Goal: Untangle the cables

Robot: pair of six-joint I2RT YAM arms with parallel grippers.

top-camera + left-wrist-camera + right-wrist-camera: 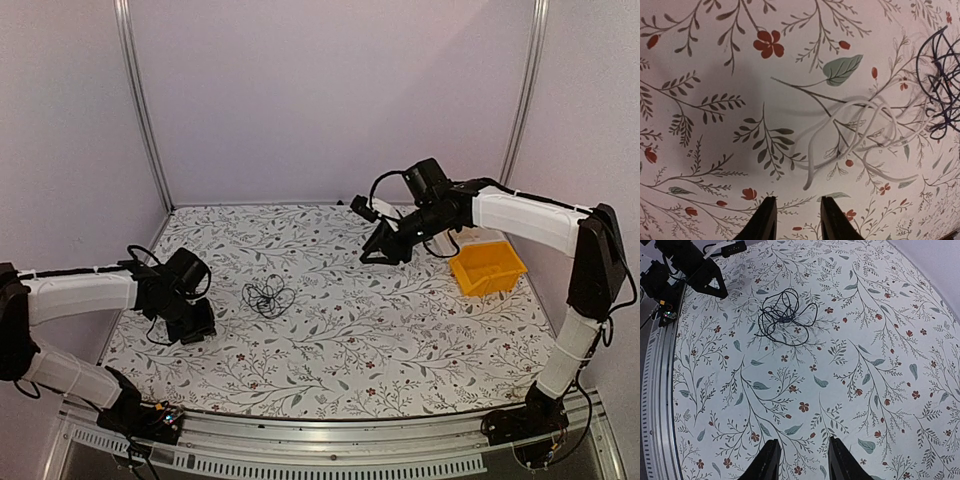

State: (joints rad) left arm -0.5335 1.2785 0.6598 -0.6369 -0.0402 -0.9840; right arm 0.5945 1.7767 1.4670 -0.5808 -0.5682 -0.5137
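Note:
The cables (268, 298) are a small tangle of thin black looping wires and a white cable beside it, lying on the flowered tablecloth, left of the middle. My left gripper (198, 328) hovers low just left of the tangle, open and holding nothing. In the left wrist view the black cables (941, 75) sit at the right edge, and the white cable lies ahead of the left gripper (797, 220). My right gripper (375, 254) hangs high at the back right, far from the tangle and open. In the right wrist view the cables (785, 315) lie well ahead of the right gripper (801, 460).
A yellow bin (487, 268) stands at the right edge of the table under the right arm. A metal rail (330, 455) runs along the near edge. The left arm's gripper (707, 280) shows at the upper left of the right wrist view.

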